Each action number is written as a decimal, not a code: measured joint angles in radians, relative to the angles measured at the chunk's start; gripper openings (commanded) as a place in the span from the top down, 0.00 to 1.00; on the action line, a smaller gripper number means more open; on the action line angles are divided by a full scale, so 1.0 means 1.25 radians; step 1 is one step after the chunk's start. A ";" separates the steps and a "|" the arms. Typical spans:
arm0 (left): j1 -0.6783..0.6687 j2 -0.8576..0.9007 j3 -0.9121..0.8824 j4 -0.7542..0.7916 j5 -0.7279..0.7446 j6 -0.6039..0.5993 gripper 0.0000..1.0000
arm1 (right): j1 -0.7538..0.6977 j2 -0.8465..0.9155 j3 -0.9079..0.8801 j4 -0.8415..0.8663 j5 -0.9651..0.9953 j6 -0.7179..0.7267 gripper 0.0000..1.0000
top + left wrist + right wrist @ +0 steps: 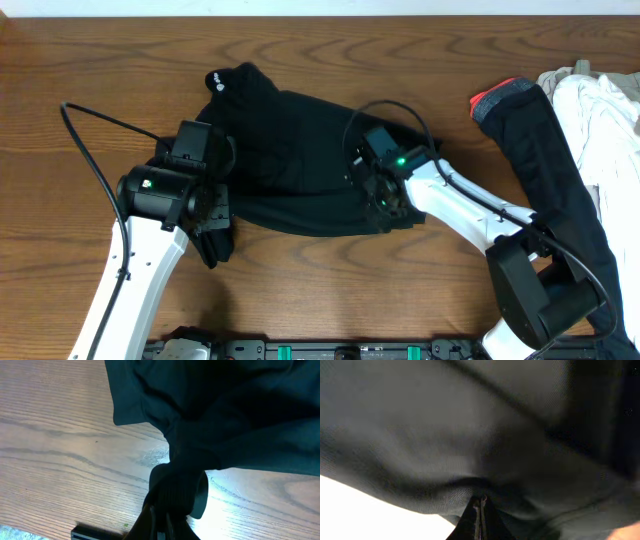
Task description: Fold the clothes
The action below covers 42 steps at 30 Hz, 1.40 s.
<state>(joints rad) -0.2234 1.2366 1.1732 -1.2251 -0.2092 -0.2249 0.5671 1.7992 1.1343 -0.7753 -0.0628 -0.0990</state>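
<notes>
We see the black T-shirt (290,150) rumpled mid-way across the brown wood-grain table (320,290); our left gripper (172,492) is clenched on its bunched edge; our right gripper (480,502) pinches its fabric; white clothes (600,115) and a red-edged black garment (540,150) lie far right.

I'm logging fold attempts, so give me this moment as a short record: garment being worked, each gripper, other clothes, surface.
garment: black T-shirt, crumpled mid-table
left gripper: shut on its left lower edge
right gripper: shut on its right lower edge
other clothes: red-edged black garment and white garment, far right
surface: wooden table
</notes>
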 measured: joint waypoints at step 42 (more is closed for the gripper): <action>0.000 0.000 0.000 0.002 0.000 0.013 0.94 | -0.128 -0.109 0.034 -0.033 -0.122 0.042 0.67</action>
<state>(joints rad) -0.2234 1.2366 1.1732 -1.2221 -0.2092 -0.2085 0.4065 1.6627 1.1770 -0.8165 -0.2157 -0.0471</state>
